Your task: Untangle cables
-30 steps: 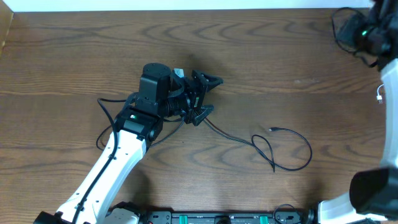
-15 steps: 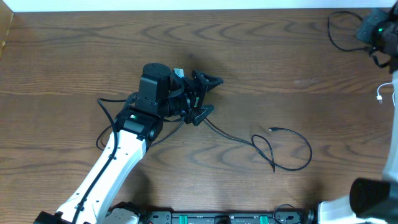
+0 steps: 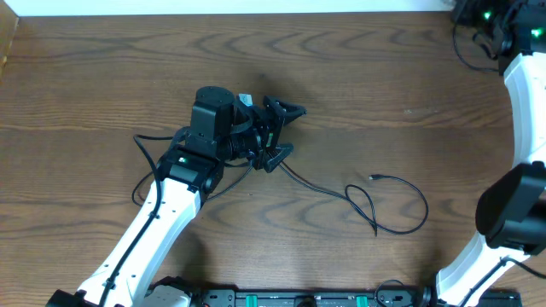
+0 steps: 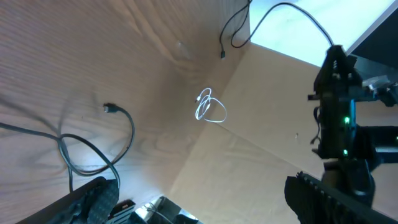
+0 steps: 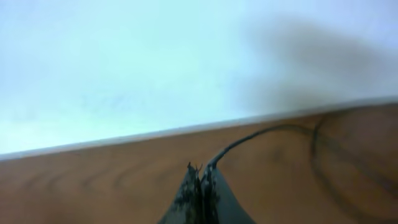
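Note:
A thin black cable (image 3: 388,205) lies on the wooden table (image 3: 358,85), looped at centre right with its small plug (image 3: 373,177) free; its other end runs under my left arm. My left gripper (image 3: 283,132) hovers wide open beside it, holding nothing. The left wrist view shows the same loop (image 4: 93,155), a small coiled white cable (image 4: 210,107) and another black cable (image 4: 249,25) by the far edge. My right gripper (image 5: 200,169) is shut at the far right corner, and a black cable (image 5: 249,142) leads out from between its fingertips. That cable (image 3: 461,47) hangs in a loop below the wrist.
The right arm (image 3: 525,94) stretches along the table's right edge and hides the white cable from overhead. A pale wall borders the table's far edge (image 3: 256,12). The arms' bases and rail (image 3: 299,298) sit at the front edge.
My right arm has shifted a little at the far right corner, taking the black cable along. The left arm and the centre cable have not moved.

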Action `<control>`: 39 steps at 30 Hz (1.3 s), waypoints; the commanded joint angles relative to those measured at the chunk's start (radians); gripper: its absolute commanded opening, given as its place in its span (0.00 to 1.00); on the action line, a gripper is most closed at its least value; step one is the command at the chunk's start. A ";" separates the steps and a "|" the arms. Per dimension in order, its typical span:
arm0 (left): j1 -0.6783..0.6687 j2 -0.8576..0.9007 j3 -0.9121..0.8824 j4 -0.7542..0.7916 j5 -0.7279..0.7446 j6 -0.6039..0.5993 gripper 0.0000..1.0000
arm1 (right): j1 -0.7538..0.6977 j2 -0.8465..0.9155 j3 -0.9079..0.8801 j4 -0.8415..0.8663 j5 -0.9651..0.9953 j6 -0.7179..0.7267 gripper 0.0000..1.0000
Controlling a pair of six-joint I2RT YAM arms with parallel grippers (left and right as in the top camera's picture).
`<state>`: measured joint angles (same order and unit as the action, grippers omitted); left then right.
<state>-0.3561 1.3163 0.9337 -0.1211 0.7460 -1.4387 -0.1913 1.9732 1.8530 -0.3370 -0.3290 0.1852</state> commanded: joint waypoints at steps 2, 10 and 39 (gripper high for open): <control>0.002 -0.005 0.013 0.002 0.002 0.018 0.91 | -0.066 0.077 0.005 0.101 0.166 0.013 0.01; 0.002 -0.005 0.013 0.002 0.002 0.017 0.91 | -0.147 0.245 0.005 0.109 0.266 0.025 0.37; 0.002 -0.005 0.013 0.002 0.002 0.017 0.91 | -0.126 -0.365 0.006 -0.383 -0.201 0.016 0.99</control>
<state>-0.3561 1.3167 0.9337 -0.1211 0.7460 -1.4384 -0.3138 1.6691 1.8515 -0.6708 -0.5396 0.2070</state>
